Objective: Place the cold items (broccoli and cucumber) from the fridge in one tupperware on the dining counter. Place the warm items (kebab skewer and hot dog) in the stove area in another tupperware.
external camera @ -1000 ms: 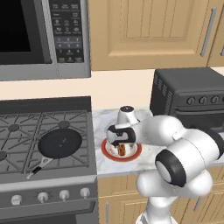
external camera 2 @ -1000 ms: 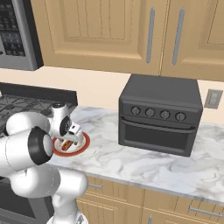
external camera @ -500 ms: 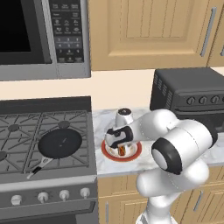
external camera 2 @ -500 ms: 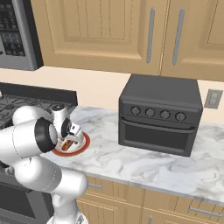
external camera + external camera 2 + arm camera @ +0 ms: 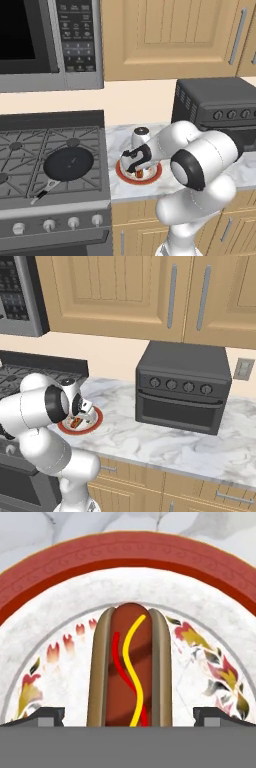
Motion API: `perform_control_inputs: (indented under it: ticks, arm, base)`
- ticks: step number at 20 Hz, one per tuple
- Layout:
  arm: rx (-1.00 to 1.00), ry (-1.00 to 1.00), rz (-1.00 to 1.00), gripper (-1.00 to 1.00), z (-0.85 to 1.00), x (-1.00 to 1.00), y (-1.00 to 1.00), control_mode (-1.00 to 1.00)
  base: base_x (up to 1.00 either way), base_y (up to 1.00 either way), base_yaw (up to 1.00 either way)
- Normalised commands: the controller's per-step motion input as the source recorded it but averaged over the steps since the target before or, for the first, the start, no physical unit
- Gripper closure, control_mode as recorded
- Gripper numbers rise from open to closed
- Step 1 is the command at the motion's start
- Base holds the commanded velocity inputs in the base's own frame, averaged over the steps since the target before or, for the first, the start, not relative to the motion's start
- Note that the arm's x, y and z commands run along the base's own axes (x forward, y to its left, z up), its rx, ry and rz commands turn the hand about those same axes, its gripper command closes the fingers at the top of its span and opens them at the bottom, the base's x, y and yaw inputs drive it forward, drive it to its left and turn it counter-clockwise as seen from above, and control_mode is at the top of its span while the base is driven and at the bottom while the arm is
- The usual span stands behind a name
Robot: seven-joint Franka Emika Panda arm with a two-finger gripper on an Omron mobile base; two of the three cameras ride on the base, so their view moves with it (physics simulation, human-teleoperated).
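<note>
The end effector [image 5: 128, 717] stands wide open just above the hot dog [image 5: 130, 667], its 2 dark fingertips [image 5: 44, 716] at the lower left and lower right of the hand view with the bun between them; neither tip appears to touch it, though the bottom edge cuts them off. The hot dog, striped with red and yellow sauce, lies in the middle of a red-rimmed plate [image 5: 125, 559] with a floral pattern. In the left base view the end effector [image 5: 136, 169] sits low over that plate [image 5: 150, 176] near the frame's centre, on the marble table [image 5: 116, 142]. Left of it is the stove [image 5: 30, 165] with a black pan [image 5: 67, 164] on a burner. To the right, at the back of the table, is a dark toaster oven [image 5: 182, 387]. Above hang wooden cabinets [image 5: 125, 291], with a microwave [image 5: 45, 40] in the upper left.
</note>
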Motion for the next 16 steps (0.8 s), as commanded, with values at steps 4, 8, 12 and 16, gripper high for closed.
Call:
perform_control_inputs:
  ticks: [4,8,12,16]
  arm:
    - [0.00,0.00,-0.03,1.00,-0.38,0.03,0.07,-1.00]
    - [-0.04,0.01,-0.02,1.00,-0.55,0.14,0.34,-1.00]
    - [-0.11,0.08,-0.03,1.00,-0.53,0.34,0.62,-1.00]
    - [-0.06,0.07,-0.03,1.00,-0.47,0.19,0.45,-1.00]
  base:
    - [0.00,0.00,0.00]
    - [0.00,0.00,0.00]
    - [0.00,0.00,0.00]
    - [0.00,0.00,0.00]
